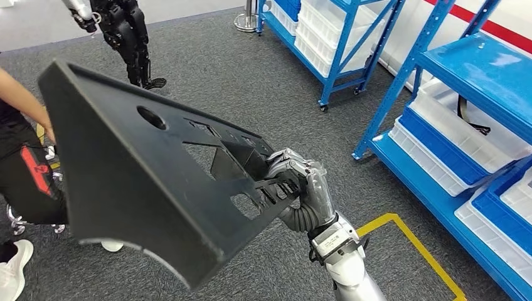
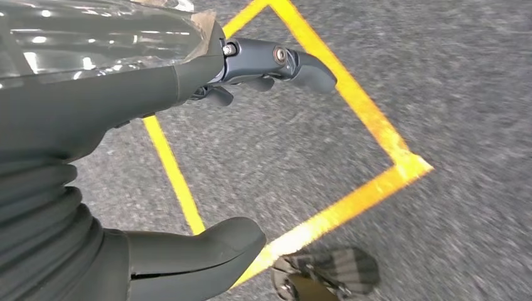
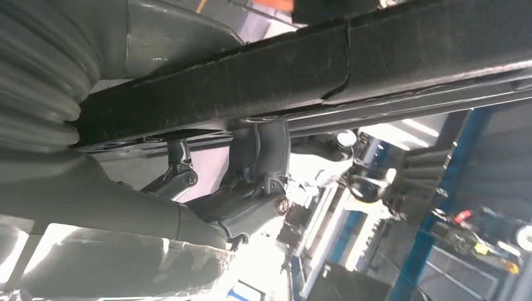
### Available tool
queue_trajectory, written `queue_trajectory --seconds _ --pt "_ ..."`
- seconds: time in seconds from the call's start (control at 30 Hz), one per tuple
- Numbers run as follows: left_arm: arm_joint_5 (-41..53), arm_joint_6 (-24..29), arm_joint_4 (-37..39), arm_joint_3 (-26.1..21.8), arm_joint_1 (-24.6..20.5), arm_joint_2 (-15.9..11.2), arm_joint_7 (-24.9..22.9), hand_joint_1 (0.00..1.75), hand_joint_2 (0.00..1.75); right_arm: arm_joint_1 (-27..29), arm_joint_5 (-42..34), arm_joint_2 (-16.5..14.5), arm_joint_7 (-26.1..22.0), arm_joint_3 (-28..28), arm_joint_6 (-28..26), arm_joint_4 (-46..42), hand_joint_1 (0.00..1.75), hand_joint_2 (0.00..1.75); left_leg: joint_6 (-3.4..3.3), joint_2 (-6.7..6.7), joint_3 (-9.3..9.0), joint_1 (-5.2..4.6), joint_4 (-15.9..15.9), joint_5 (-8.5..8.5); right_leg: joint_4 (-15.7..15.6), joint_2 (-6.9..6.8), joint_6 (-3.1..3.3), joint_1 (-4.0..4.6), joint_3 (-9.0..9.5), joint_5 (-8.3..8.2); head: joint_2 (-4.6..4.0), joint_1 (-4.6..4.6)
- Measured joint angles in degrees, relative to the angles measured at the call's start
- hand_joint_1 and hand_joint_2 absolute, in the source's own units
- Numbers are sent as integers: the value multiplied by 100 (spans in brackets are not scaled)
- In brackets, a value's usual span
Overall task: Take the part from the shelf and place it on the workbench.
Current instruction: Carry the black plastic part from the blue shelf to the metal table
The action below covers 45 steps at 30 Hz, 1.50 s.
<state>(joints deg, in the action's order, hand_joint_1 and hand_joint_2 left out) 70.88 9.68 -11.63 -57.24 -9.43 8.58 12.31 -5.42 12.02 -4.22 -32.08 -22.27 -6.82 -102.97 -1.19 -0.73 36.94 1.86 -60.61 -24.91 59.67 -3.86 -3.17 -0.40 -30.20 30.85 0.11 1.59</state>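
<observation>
Black part point(image 1: 132, 169) is filling the head view, lifted over grey carpet, right hand point(image 1: 301, 182) gripping its slotted edge. Right wrist view is showing fingers point(image 3: 260, 157) hooking under that edge. Left hand point(image 2: 207, 150) is hanging empty, fingers apart, above yellow floor tape point(image 2: 370, 119). Blue shelves point(image 1: 477, 81) are standing at right.

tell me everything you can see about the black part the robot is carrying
The black part is a large, flat, matte panel, plastic by its look, with a raised rim along its edges. It has one round hole and several rectangular and angular cutouts. It is held off the floor, tilted, above the grey carpet. The right hand grips its edge at the cutout end; in the right wrist view the fingers wrap under its rim. Nothing else visibly touches it.
</observation>
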Motion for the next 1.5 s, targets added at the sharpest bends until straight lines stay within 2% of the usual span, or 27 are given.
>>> queue_trajectory --seconds 0.07,0.1,0.13,0.17,0.2,0.27,0.33,0.37,0.43,0.47,0.53,0.57,0.63,0.67,0.7,0.8,0.87,0.97,1.03,1.1,1.17,1.2,1.27,1.33,1.4,1.43,1.5 --pt "49 -33 -1 48 5 -32 -40 0 175 73 -19 26 -14 61 -10 -36 175 175 -73 101 24 -15 15 31 666 249 49 -22 -319 332 0 6" --pt "64 -41 -2 64 11 -45 -48 0 175 112 -38 42 -25 90 -13 -47 175 175 -97 162 40 -30 16 40 1080 315 73 -17 -529 497 0 7" --pt "68 -45 -2 73 25 -57 -51 0 175 152 -64 57 -35 114 -14 -49 175 175 -110 229 52 -50 16 47 1393 346 81 -10 -696 595 0 8" --pt "68 -45 -2 77 45 -66 -50 0 175 193 -86 68 -47 136 -14 -49 175 175 -120 298 60 -70 16 54 1513 363 72 0 -770 603 0 9" --pt "68 -45 -2 82 64 -76 -46 0 175 230 -103 78 -64 154 -16 -49 175 175 -129 368 65 -88 16 62 1406 382 54 13 -732 521 0 9" --pt "68 -38 -2 94 86 -91 -25 0 175 280 -126 87 -105 180 -20 -50 175 175 -132 499 67 -102 16 83 655 511 33 39 -386 199 0 9" --pt "65 -14 -2 105 86 -98 17 0 175 332 -154 95 -171 195 -23 -51 175 175 -100 619 72 -115 12 103 18 682 89 81 -106 -55 0 8" --pt "57 11 -2 109 90 -107 46 0 175 359 -166 96 -208 201 -20 -52 175 175 -73 669 77 -118 17 115 -107 723 129 105 -58 -109 0 7" --pt "17 73 -2 110 111 -143 111 0 175 397 -180 90 -278 209 -2 -51 175 175 -2 764 90 -124 45 149 -152 643 207 112 -48 -168 0 5" --pt "-12 102 -2 108 125 -172 143 0 175 406 -181 73 -305 209 10 -49 175 175 22 730 111 -127 25 136 -187 590 238 87 -22 -204 0 1" --pt "-60 142 -2 100 139 -233 198 0 175 427 -180 19 -357 208 25 -40 175 175 61 481 259 -140 -282 -92 -264 467 319 28 26 -277 0 -9" --pt "-74 152 -2 96 141 -260 215 0 175 444 -177 -5 -376 207 26 -31 175 175 78 315 397 -138 -599 -296 -277 402 344 28 33 -290 0 -12" --pt "-182 137 -2 73 145 -304 262 0 175 482 -172 -32 -408 204 26 -5 175 175 136 167 693 -114 -1278 -636 -278 264 370 43 21 -291 0 -14" --pt "-343 97 -2 29 148 -318 321 0 175 505 -172 -39 -426 203 23 12 175 175 166 137 755 -92 -1435 -673 -276 194 370 42 16 -288 0 -14" --pt "-577 43 -2 -49 148 -332 415 0 175 529 -173 -47 -453 198 17 29 175 175 195 105 709 -66 -1384 -611 -273 132 365 36 14 -282 0 -14" --pt "-1266 -108 -4 -439 121 -383 772 0 175 606 -173 -78 -549 150 -17 78 175 175 250 -131 113 -6 -394 -195 -213 -12 294 37 4 -222 0 -15" --pt "-1386 -139 -8 -654 78 -416 896 0 175 643 -181 -91 -613 88 -33 116 175 175 193 -209 -102 -29 -14 -107 -167 -88 218 69 -11 -170 0 4" --pt "-1262 -37 -8 -772 55 -460 923 0 175 659 -261 -96 -712 -42 -8 186 175 175 54 -64 -97 -89 43 -86 -149 -166 127 75 12 -131 0 21" --pt "-1229 108 -8 -811 59 -468 912 0 175 673 -338 -95 -748 -145 27 228 175 175 -38 28 -115 -83 105 -37 138 22 108 35 -110 47 0 24" --pt "-1282 278 -8 -876 83 -454 892 0 175 715 -429 -67 -764 -244 45 260 175 175 -94 124 -109 -74 131 -11 834 270 129 -7 -439 367 0 30" --pt "-1323 457 -8 -948 143 -405 822 0 175 781 -543 -8 -770 -302 48 280 175 175 -107 244 -94 -81 131 -5 1414 344 99 -26 -723 549 0 30" --pt "-1334 535 -8 -978 182 -371 774 0 175 809 -602 28 -771 -313 48 284 175 175 -106 309 -92 -83 130 -1 1424 355 55 -32 -732 513 0 30" --pt "-1326 644 -7 -1017 240 -296 660 0 175 836 -703 97 -772 -310 48 275 175 175 -86 443 -93 -77 128 13 810 419 -49 -58 -440 221 0 30" --pt "-1269 680 -6 -1039 258 -217 568 0 175 843 -775 151 -758 -274 61 222 175 175 -39 565 -84 -83 121 35 73 568 -77 -77 -111 -48 0 29" --pt "-1144 610 -6 -1039 275 -153 574 0 175 880 -798 193 -685 -175 75 71 175 175 27 650 -71 -88 133 61 -172 621 0 -49 -27 -128 0 24" --pt "-1060 538 -6 -1026 295 -135 618 0 175 917 -779 207 -635 -96 61 -42 175 175 67 687 -64 -83 151 79 -180 575 55 -29 -16 -151 0 23" --pt "-854 367 -6 -954 333 -127 709 0 175 1040 -690 217 -567 110 -31 -305 175 175 115 575 -13 -71 83 30 -215 486 164 -58 15 -205 0 14"
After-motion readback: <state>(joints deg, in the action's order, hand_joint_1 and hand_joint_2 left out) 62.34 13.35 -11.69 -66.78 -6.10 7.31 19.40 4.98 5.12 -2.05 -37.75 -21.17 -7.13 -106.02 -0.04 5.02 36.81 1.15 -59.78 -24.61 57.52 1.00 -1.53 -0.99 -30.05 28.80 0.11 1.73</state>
